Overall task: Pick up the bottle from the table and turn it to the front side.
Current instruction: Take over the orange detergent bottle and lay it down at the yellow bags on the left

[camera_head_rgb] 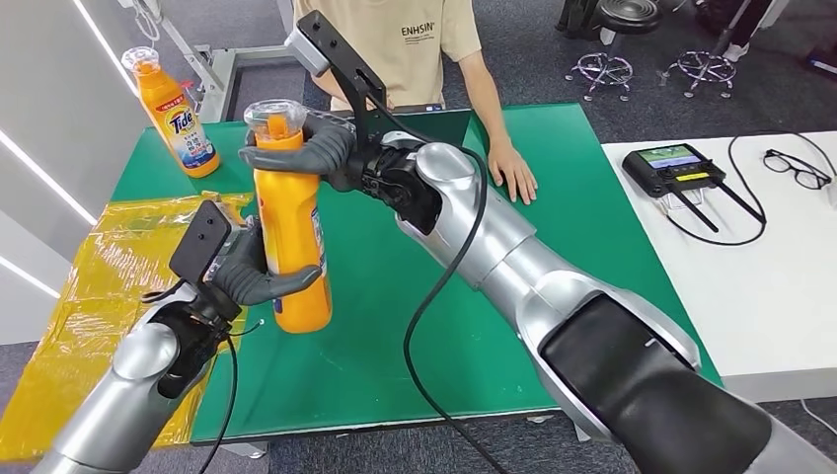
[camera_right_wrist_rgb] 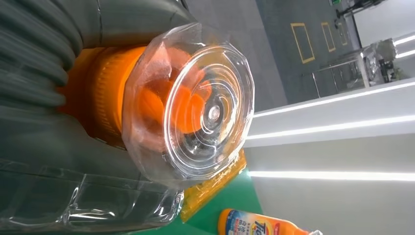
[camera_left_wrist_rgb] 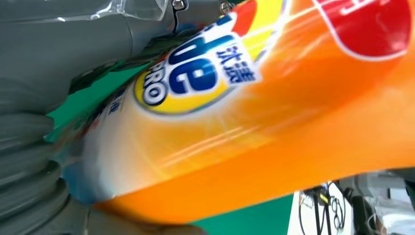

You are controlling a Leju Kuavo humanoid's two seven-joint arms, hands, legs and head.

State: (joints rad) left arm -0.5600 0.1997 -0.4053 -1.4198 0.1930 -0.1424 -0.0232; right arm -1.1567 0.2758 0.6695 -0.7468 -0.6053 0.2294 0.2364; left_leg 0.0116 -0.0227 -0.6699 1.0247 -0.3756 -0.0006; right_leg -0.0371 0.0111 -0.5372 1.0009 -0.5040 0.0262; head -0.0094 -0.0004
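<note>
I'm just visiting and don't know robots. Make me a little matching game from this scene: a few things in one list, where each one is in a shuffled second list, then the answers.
Things
1. held bottle
2. second bottle
3. glasses
4. person's hand

Places
A. lying on the white table at the far right
B. resting flat on the green table
C. standing upright at the green table's far left corner
D. lifted off the table, with the left hand around its body and the right hand around its neck

Pairs: 1-D, 2-C, 3-A, 4-B
</note>
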